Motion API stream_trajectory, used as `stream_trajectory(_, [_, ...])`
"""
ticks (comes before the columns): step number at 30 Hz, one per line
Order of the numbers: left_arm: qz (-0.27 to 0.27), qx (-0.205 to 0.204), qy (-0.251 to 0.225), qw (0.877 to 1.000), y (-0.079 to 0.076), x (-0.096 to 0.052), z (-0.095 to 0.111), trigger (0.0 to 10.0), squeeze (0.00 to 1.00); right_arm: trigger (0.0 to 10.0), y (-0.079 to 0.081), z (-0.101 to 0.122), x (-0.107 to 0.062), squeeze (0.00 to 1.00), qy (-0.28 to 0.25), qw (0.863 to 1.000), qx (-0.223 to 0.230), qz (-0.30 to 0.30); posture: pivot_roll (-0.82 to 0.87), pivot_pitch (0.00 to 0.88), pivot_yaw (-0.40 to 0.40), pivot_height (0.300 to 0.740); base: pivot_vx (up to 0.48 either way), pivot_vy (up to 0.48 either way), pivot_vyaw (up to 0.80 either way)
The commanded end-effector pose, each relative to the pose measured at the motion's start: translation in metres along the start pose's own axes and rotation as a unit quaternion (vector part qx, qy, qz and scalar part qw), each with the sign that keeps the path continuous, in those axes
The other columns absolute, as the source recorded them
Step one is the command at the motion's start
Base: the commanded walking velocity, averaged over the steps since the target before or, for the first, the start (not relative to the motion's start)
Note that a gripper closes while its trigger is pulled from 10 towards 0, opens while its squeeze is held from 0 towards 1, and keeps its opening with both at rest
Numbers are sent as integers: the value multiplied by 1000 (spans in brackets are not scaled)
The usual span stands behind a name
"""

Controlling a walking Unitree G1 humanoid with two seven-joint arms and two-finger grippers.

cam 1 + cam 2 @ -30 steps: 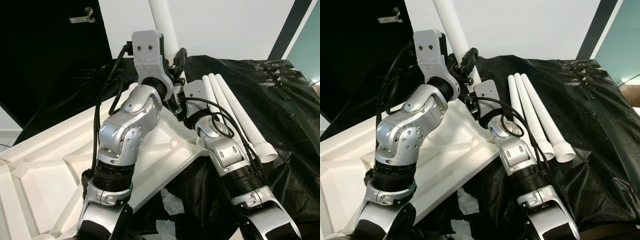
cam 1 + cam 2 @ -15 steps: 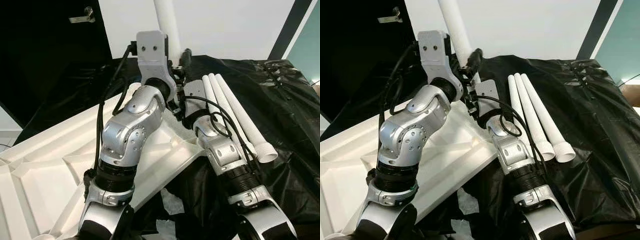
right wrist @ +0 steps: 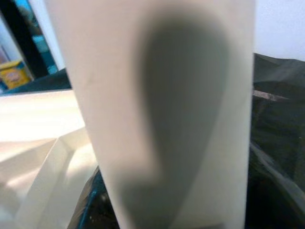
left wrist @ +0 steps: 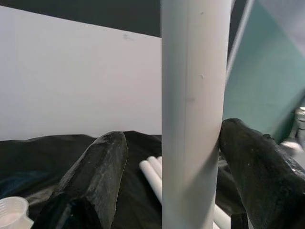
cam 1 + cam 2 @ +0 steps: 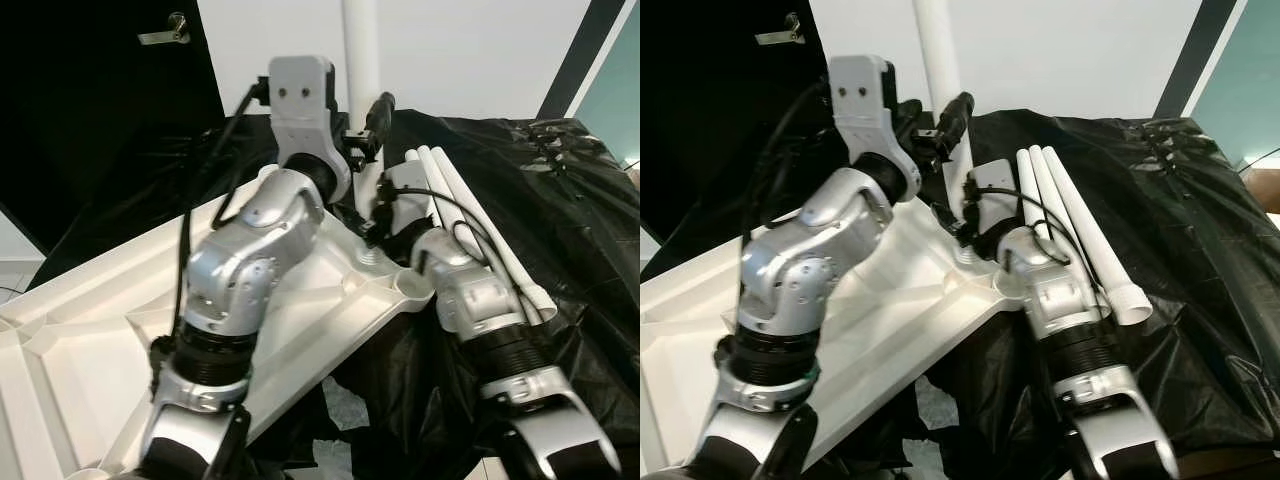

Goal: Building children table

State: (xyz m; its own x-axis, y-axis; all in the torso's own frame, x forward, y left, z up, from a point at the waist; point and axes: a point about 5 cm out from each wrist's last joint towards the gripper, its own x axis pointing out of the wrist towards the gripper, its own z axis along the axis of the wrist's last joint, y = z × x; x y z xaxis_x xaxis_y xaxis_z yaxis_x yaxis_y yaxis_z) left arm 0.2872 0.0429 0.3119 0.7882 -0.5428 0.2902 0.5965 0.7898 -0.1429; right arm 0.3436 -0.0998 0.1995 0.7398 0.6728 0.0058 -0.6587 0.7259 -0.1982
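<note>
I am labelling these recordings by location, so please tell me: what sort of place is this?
Probably an indoor room used as a workspace: a plain white wall, a dark door with a metal handle, and black plastic sheet under the white table parts.
</note>
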Motion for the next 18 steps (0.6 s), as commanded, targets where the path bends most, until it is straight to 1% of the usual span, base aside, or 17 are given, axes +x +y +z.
stream_trajectory(1, [-197, -9, 9, 980, -19, -7, -1, 10000, 0, 10000, 7, 5, -2, 0, -18, 998, -9, 52, 87, 28, 16, 740, 0, 0, 0])
stream_trajectory(5, [-231, -27, 10, 973, -17, -11, 4, 10000, 0, 10000, 7, 5, -7, 0, -10, 995, -24, 95, 85, 19, 20, 740, 0, 0, 0])
stream_trajectory(7, [-231, -27, 10, 973, -17, -11, 4, 10000, 0, 10000, 7, 5, -7, 0, -10, 995, -24, 95, 85, 19, 20, 740, 0, 0, 0])
stream_trajectory(11, [-234, -18, 18, 972, -12, -11, 5, 10000, 0, 10000, 9, 5, -10, 0, -1, 990, -41, 135, 82, 11, 29, 740, 0, 0, 0])
stream_trajectory(15, [-232, -18, 19, 972, -11, -11, 5, 10000, 0, 10000, 9, 5, -11, 0, 1, 989, -43, 144, 82, 11, 29, 740, 0, 0, 0])
stream_trajectory(16, [-229, -18, 19, 973, -9, -11, 6, 0, 0, 10000, 8, 6, -11, 0, 1, 988, -45, 148, 81, 8, 30, 740, 0, 0, 0])
stream_trajectory(18, [-229, -18, 19, 973, -9, -11, 6, 0, 0, 10000, 8, 6, -11, 0, 1, 988, -45, 148, 81, 8, 30, 740, 0, 0, 0])
